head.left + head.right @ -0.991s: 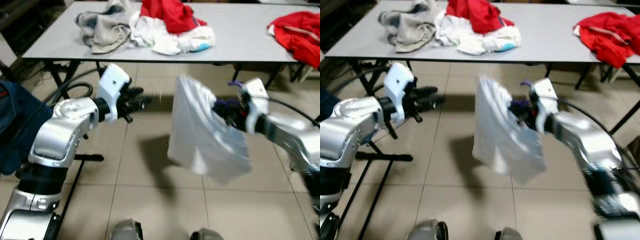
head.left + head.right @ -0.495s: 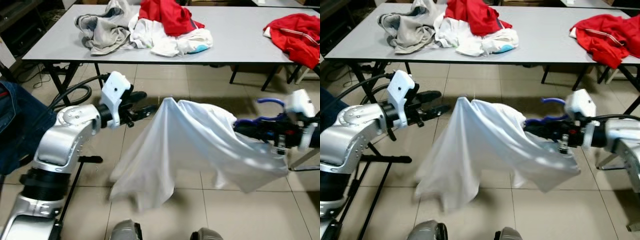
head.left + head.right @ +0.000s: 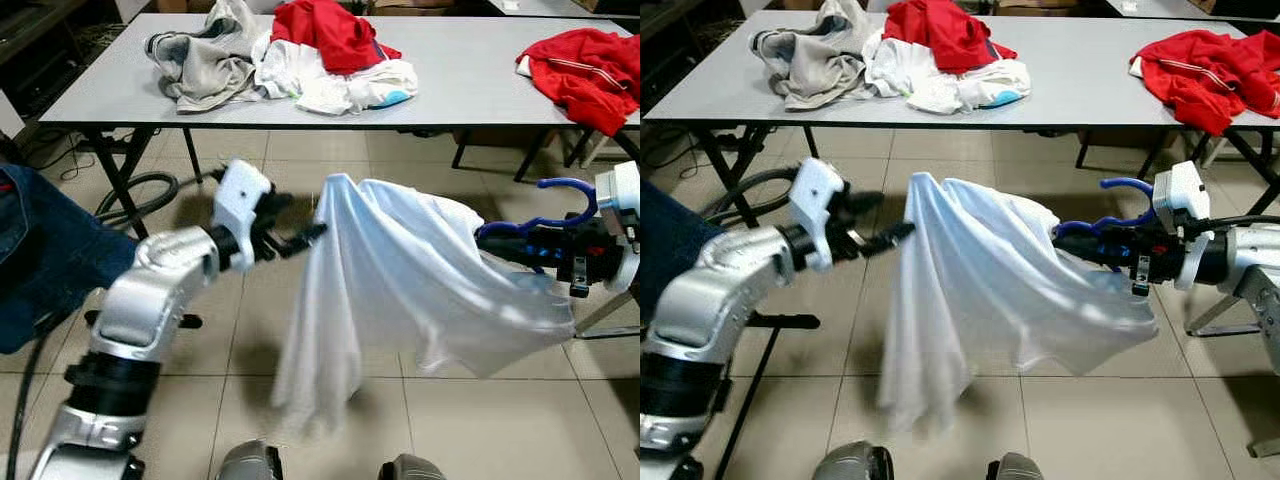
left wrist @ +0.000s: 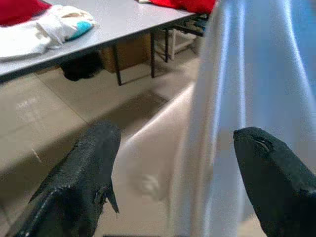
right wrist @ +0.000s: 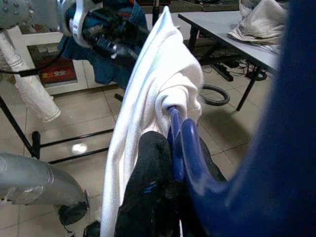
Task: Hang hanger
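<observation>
- Right now I see my right gripper [image 3: 1102, 243] shut tight on a blue hanger [image 3: 1110, 215], out over the tiled floor [image 3: 480, 420] on my right side
- I can see the hanger's blue hook [image 3: 562, 187] curling up above that gripper, and in the right wrist view the blue bar [image 5: 181, 148] runs out from between the black fingers [image 5: 148, 197] into the cloth
- A white shirt [image 3: 400, 280] hangs over the hanger; one end is bunched on the bar by my right gripper, and the rest drops in long folds toward the floor in front of me
- My left gripper [image 3: 300, 236] is out in front on my left, with its fingers apart and nothing between them; its tips are just beside the top left edge of the shirt, and I cannot tell if they touch it
- In the left wrist view the two black fingers [image 4: 84, 173] stand wide apart with the white cloth hanging between and past them
- A grey table [image 3: 480, 70] stands past the shirt; near its back left corner lies a pile of grey, white and red clothes [image 3: 290, 55], and a red garment [image 3: 585, 70] lies at its right edge
- A dark blue cloth [image 3: 40, 250] hangs at my far left, and a black hose [image 3: 150, 190] lies on the floor under the table's left end
</observation>
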Motion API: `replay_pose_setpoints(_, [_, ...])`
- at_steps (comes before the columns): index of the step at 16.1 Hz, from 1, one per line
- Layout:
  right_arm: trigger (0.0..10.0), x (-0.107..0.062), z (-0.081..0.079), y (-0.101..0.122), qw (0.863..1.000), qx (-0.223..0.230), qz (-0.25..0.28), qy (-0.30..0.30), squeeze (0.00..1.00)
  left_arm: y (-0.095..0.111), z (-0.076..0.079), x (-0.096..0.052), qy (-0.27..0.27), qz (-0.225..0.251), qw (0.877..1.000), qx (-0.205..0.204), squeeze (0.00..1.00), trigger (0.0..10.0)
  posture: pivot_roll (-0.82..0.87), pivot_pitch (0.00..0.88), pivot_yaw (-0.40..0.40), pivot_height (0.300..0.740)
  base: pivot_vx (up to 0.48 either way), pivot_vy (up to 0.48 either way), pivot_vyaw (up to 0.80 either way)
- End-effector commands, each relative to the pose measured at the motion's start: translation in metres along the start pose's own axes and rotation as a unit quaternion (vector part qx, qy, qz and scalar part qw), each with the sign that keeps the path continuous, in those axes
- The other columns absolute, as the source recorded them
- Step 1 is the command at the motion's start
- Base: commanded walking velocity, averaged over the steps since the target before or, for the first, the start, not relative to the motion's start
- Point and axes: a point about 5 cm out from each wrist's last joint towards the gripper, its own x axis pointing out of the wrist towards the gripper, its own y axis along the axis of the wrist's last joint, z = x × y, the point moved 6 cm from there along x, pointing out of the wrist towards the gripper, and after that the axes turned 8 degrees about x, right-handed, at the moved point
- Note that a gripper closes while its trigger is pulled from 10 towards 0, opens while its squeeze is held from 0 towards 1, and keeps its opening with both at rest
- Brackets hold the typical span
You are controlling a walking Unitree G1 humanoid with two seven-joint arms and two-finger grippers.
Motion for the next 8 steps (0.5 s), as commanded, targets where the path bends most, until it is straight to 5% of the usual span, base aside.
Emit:
replay_pose_setpoints(1, [10.0, -0.003, 0.001, 0.015, 1.0, -0.022, 0.021, 0.0, 0.0, 0.001, 0.002, 0.002, -0.001, 0.0, 1.0, 0.001, 0.02, 10.0, -0.14, 0.0, 0.011, 0.74, 0.0, 0.0, 0.0])
replay_pose_setpoints(2, [10.0, -0.003, 0.002, 0.015, 1.0, -0.023, 0.02, -0.002, 0.0, -0.002, 0.0, 0.004, 0.011, -0.004, 1.0, -0.003, 0.0, 1.2, -0.14, 0.0, 0.015, 0.74, 0.0, 0.0, 0.0])
replay_pose_setpoints(3, [10.0, -0.004, 0.002, 0.015, 1.0, -0.023, 0.02, -0.003, 0.0, -0.003, -0.002, 0.004, 0.019, -0.002, 1.0, -0.009, 0.0, 0.0, -0.14, 0.0, 0.015, 0.74, 0.0, 0.0, 0.0])
replay_pose_setpoints(8, [10.0, -0.005, 0.004, 0.015, 0.999, -0.025, 0.018, -0.007, 0.0, -0.002, -0.011, 0.006, 0.051, 0.011, 0.998, -0.034, 0.0, 0.0, -0.14, 0.0, 0.017, 0.74, 0.0, 0.0, 0.0])
